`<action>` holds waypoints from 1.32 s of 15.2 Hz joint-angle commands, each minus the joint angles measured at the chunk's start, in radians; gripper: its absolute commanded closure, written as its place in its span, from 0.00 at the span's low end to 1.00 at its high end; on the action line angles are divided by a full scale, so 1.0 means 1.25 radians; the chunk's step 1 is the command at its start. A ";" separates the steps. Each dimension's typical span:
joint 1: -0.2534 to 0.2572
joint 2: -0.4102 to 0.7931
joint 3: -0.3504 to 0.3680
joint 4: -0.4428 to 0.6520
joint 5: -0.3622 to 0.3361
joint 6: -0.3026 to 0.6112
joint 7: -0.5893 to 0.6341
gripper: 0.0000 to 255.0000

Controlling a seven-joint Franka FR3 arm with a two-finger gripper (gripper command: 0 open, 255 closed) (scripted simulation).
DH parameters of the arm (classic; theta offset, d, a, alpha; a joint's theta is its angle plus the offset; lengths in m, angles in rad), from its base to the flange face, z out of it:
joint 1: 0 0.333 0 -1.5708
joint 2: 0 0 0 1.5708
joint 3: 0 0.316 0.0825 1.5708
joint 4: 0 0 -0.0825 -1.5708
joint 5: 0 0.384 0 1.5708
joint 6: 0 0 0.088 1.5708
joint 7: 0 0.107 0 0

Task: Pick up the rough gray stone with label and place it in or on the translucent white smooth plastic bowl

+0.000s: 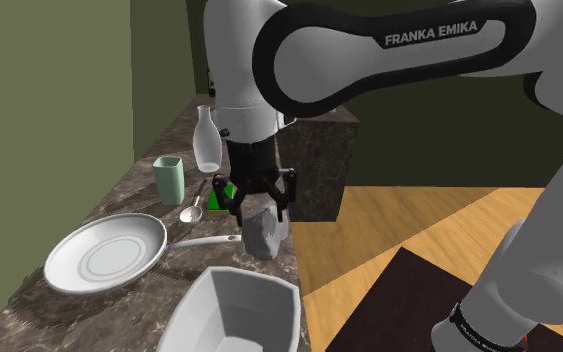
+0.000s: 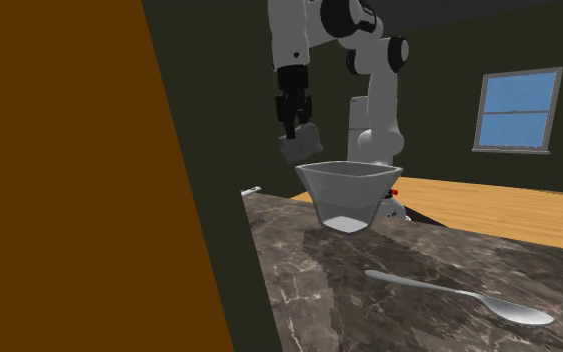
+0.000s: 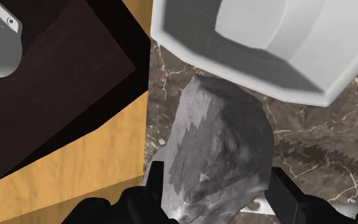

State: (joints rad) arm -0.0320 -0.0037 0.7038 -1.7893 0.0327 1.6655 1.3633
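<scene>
- With the two black fingers [image 3: 284,194] standing as far apart as the stone is wide and pressing on its opposite sides in the wrist view, I read the gripper [image 3: 217,168] as closed around the rough grey stone [image 3: 219,137], with nothing else between the jaws.
- The stone hangs under the downward-pointing hand. In the second exterior view it sits against the dark wall, above the level of the bowl's rim, and looks clear of the counter.
- I cannot judge the gap beneath the stone from the shoulder view.
- The bowl [image 1: 231,300] is pale and translucent with angular walls. It stands upright on the dark marble counter [image 1: 29,310], close to the counter's edge.
- The stone is just beside the bowl's rim, not over its opening. From the wrist camera the rim lies right past the stone's far end.
- One face of the stone carries a paler grey patch with a jagged edge. I can read no writing on it.
- On the shoulder view's left of the stone lies a white frying pan [image 1: 104,253], its handle pointing toward the stone.
- Behind the pan I see a spoon [image 1: 191,212], a pale green cup [image 1: 168,180] and a white bottle [image 1: 206,140], the last two upright.
- A dark block [image 1: 319,165] stands behind the gripper, and a wood floor [image 1: 419,220] spreads to the shoulder view's right.
</scene>
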 commanded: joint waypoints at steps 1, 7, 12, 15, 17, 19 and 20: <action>0.000 -0.002 0.000 0.023 0.001 -0.024 0.000 1.00; 0.001 0.006 0.001 0.094 -0.004 -0.090 0.005 1.00; 0.004 0.018 0.003 0.156 -0.011 -0.142 0.012 1.00; 0.037 0.036 0.034 0.181 -0.016 -0.152 0.077 1.00; 0.063 0.055 0.056 0.204 -0.025 -0.160 0.124 1.00; 0.091 0.080 0.076 0.231 -0.037 -0.168 0.172 1.00; 0.107 0.094 0.086 0.247 -0.046 -0.173 0.197 1.00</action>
State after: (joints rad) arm 0.0808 0.0886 0.7978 -1.5097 -0.0093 1.4588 1.5745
